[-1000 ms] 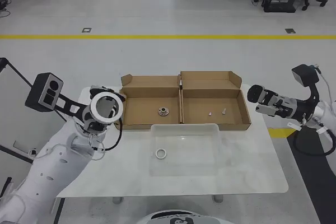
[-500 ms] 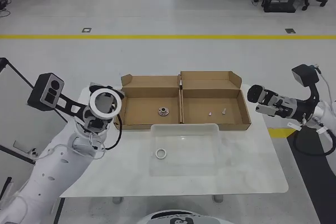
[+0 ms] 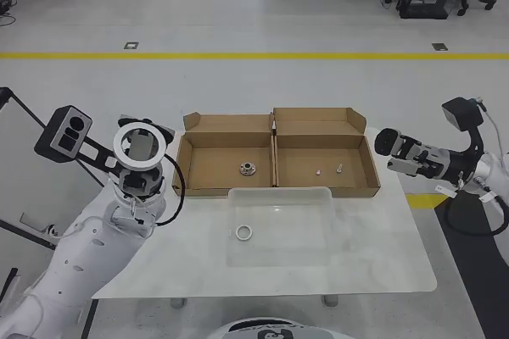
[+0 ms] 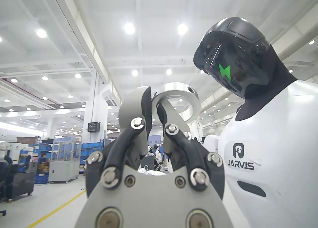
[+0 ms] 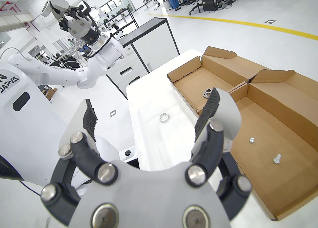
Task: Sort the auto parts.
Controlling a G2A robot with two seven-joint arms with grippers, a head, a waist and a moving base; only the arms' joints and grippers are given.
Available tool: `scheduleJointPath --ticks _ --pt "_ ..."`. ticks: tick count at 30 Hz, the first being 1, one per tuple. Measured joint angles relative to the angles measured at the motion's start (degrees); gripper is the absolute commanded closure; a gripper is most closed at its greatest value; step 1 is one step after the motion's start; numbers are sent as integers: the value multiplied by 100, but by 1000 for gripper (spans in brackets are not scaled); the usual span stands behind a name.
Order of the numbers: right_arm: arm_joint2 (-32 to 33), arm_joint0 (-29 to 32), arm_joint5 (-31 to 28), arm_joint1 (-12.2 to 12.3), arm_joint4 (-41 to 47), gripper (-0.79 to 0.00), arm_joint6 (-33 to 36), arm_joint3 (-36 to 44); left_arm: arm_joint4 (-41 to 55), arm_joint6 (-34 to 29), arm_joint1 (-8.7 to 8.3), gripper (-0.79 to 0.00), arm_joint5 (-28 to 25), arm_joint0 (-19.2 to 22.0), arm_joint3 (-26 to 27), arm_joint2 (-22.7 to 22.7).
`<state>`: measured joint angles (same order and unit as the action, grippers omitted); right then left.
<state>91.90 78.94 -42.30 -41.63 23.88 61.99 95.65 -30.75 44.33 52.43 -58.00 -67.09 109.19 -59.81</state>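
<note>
White table point(image 3: 382, 246), ring point(image 4: 174, 88) clamped between left fingers point(image 4: 146, 106)

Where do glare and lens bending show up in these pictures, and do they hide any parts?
Left wrist view: ceiling lamps shine straight in, beams bow, yet the big ring in the left gripper reads clearly. Right wrist view: white table and tray wash together, floor line curves; small ring is visible. Top view: even light, little glare.

Glossy white floor point(image 3: 254, 25), yellow floor line point(image 3: 254, 56), round ceiling lights point(image 4: 129, 27), blue shelving point(image 4: 93, 148)
</note>
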Motion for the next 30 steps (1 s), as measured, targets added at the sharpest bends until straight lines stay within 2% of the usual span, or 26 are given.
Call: scheduleJointPath --ticks 8,11,16,20,23,26,29,30 --pt "0 0 0 0 0 -785 0 0 53 -74 13 0 74 -40 38 17" --pt "0 0 0 0 0 -785 0 0 131 -413 63 0 388 -76 86 86" --pt "0 0 0 0 0 -785 0 0 245 -1490 142 0 1376 40 -12 269" --pt "0 0 0 0 0 -785 0 0 440 -1962 218 0 1721 139 -33 397" --pt "0 0 0 0 0 -785 0 0 496 -2147 307 0 1959 352 -111 494" --pt "0 0 0 0 0 -785 0 0 512 -2490 405 0 2261 740 -304 583" --pt "0 0 0 0 0 -785 0 0 461 -3094 491 0 2644 1205 -660 665" --pt "0 0 0 0 0 -785 0 0 479 -3464 518 0 2945 1381 -845 693"
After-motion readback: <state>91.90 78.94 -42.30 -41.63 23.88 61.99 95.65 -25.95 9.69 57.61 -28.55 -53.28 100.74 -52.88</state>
